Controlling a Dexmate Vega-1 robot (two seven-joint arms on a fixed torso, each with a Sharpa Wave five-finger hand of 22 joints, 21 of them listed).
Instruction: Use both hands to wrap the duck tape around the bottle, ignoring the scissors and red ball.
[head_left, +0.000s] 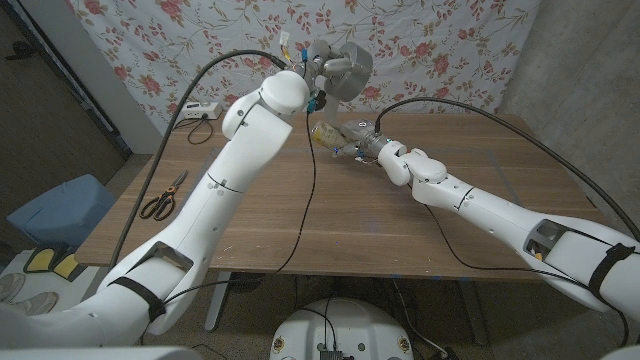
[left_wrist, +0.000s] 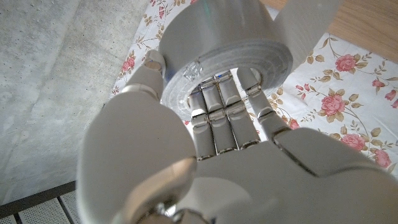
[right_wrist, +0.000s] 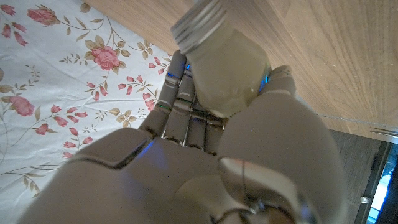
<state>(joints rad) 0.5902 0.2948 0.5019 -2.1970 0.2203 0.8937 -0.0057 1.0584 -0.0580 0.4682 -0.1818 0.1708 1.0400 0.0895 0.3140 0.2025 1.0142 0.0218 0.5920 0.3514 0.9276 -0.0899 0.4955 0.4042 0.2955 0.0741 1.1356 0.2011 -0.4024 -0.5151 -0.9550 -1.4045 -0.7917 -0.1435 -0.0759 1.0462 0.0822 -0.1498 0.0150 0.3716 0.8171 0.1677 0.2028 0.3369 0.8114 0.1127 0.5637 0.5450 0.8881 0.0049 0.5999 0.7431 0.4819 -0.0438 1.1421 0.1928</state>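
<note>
While the left hand (left_wrist: 217, 130) carries the roll of duck tape (left_wrist: 227, 46) raised above the counter (head_left: 350, 215), its fingers (left_wrist: 214, 102) pass through the roll's core and its thumb presses the outer face, so the roll is firmly held. A strip of tape (left_wrist: 308, 22) leads off the roll's far edge. Seen from the head view, the roll (head_left: 347, 68) sits just above and beyond the right hand (head_left: 372, 146), in front of a flowered cloth (head_left: 420, 40). The right hand grips the bottle (right_wrist: 227, 71), fingers curled around its pale body and the threaded neck pointing away from the palm; in the head view the bottle (head_left: 335, 138) lies tilted, projecting toward the left arm, just over the counter. Well away from both hands, on the left arm's outer side, scissors (head_left: 162, 198) lie on the counter near its edge.
</note>
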